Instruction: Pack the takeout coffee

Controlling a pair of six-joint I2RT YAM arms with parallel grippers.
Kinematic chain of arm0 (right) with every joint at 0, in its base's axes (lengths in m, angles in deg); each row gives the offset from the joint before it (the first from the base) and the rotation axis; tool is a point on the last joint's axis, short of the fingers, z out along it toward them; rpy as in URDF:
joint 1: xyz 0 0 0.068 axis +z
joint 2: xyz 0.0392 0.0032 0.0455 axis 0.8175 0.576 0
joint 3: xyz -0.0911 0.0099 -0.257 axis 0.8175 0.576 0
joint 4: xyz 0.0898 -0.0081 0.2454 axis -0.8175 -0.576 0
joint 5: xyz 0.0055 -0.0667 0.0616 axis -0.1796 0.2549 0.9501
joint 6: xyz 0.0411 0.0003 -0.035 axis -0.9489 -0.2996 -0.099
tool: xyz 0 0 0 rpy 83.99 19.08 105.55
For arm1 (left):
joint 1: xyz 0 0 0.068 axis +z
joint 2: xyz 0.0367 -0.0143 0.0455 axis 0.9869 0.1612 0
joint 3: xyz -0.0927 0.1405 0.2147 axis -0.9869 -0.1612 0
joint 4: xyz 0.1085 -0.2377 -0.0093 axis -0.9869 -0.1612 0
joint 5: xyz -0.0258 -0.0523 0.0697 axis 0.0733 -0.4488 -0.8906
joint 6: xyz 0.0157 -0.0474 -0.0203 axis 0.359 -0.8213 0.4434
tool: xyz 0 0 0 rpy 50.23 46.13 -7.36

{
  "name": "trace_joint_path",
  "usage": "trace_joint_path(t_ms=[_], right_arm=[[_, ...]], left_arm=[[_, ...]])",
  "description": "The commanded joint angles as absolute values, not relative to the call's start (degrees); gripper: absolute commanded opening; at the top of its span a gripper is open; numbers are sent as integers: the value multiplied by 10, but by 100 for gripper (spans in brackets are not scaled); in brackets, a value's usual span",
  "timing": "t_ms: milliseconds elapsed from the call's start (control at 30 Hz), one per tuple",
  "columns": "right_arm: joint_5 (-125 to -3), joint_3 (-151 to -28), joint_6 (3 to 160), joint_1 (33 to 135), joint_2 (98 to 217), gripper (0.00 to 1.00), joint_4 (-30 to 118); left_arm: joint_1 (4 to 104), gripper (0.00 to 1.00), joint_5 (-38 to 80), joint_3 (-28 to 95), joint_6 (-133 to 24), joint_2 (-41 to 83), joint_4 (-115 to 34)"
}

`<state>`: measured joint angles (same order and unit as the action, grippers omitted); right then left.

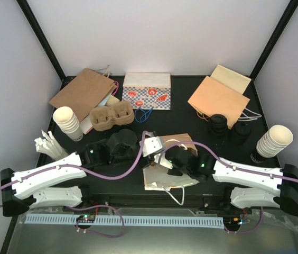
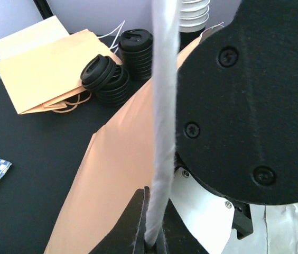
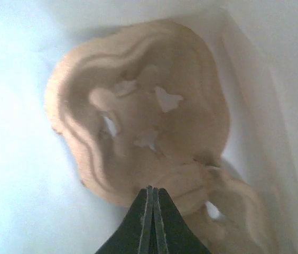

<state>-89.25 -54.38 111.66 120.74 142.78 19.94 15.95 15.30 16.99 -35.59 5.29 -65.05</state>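
Observation:
Stacks of black cup lids stand at the back right, and show in the left wrist view (image 2: 106, 79) (image 2: 136, 46). A paper bag (image 1: 165, 177) lies at the front centre, its brown side visible in the left wrist view (image 2: 112, 174). My left gripper (image 1: 150, 145) (image 2: 151, 235) is shut on the bag's white cord handle (image 2: 162, 106). My right gripper (image 1: 174, 159) (image 3: 152, 191) is inside the bag, shut on nothing, above a brown pulp cup carrier (image 3: 143, 111). Both grippers are well away from the lids.
Another pulp carrier (image 1: 112, 117) and a brown bag (image 1: 83, 92) sit back left, a patterned bag (image 1: 147, 91) at back centre, tan bags (image 1: 217, 98) back right. Cream cup stacks stand at left (image 1: 67, 123) and right (image 1: 273, 140). White packets (image 1: 48, 144) lie at far left.

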Motion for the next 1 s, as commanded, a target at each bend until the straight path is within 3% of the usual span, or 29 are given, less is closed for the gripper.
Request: trace_joint_path(t_ms=[0,500,967], right_arm=[[-791,-544,1117,1207,1420,1,225],[-708,-577,1156,1222,1532,1,270],[-884,-609,1132,1221,1650,1,254]], left_arm=[[147,2,195,184,-357,63,-664],[143,2,193,180,-377,54,-670],[143,1,210,174,-387,38,-664]])
